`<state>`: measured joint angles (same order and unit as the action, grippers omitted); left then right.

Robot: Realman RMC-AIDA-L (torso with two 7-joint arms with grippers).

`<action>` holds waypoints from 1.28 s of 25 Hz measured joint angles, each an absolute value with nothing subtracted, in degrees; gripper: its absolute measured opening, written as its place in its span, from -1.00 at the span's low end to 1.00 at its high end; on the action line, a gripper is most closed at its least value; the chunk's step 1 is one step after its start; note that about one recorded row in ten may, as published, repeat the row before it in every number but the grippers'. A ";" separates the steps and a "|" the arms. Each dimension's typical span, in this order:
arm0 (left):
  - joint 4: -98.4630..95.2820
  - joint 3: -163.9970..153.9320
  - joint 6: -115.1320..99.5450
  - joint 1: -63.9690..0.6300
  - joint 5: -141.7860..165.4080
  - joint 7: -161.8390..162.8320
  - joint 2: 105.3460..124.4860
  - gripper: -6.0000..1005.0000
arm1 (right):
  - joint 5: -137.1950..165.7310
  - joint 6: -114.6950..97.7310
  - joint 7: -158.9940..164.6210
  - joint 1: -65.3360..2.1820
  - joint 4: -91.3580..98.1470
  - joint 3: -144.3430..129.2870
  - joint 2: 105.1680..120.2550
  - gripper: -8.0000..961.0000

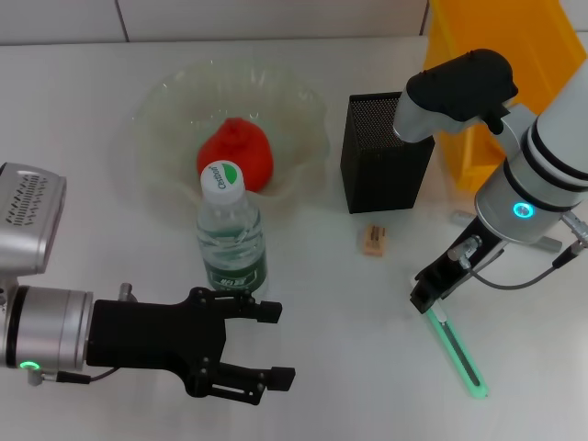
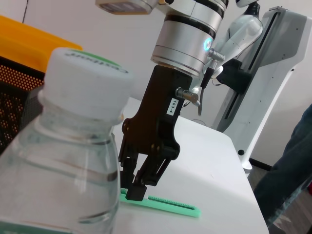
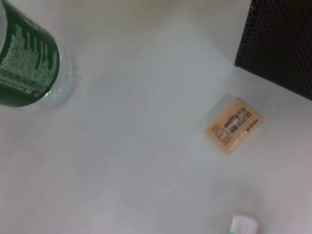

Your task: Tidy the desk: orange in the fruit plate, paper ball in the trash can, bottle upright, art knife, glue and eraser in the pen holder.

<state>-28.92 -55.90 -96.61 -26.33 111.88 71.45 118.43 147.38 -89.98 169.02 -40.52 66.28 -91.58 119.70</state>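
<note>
The orange [image 1: 236, 152] lies in the clear glass fruit plate [image 1: 165, 101]. In front of the plate the bottle [image 1: 230, 237] stands upright, with a white cap and a green label. My left gripper [image 1: 274, 344] is open just in front of its base, with nothing between the fingers. The eraser [image 1: 373, 239] lies flat before the black mesh pen holder [image 1: 384, 152]. The green art knife [image 1: 457, 351] lies on the table, and my right gripper [image 1: 432, 296] is down on its far end, fingers still part open around it. Paper ball and glue are out of view.
A yellow bin [image 1: 501, 73] stands at the back right, behind the right arm. A grey piece [image 1: 551, 243] pokes out behind that arm; I cannot tell what it is. In the left wrist view, a white machine stand [image 2: 287, 73] rises beyond the table's edge.
</note>
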 joint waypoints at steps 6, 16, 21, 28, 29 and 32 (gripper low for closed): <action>-28.92 -55.90 -96.44 -26.25 111.89 71.45 118.34 0.73 | 147.54 -89.99 169.02 -40.58 66.11 -91.87 119.70 -0.35; -28.92 -55.90 -96.23 -26.03 111.88 71.45 118.38 0.73 | 147.69 -90.09 169.02 -40.55 65.99 -92.27 119.70 -0.36; -28.92 -55.90 -96.27 -25.93 111.89 71.46 118.46 0.73 | 147.60 -90.04 169.02 -40.36 66.07 -92.83 119.70 -0.42; -28.92 -55.90 -96.44 -25.84 111.88 71.46 118.48 0.73 | 147.45 -90.11 168.88 -39.64 68.24 -92.49 119.58 -0.75; -28.91 -55.90 -96.42 -25.81 111.89 71.46 118.47 0.73 | 147.44 -90.28 168.82 -39.27 69.04 -92.41 119.52 -0.77; -28.92 -55.90 -96.34 -25.76 111.89 71.46 118.47 0.73 | 147.41 -90.60 168.66 -37.83 72.54 -91.94 119.34 -0.80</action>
<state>-28.92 -55.90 -96.34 -25.76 111.89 71.46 118.47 147.41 -90.60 168.66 -37.83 72.54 -91.94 119.34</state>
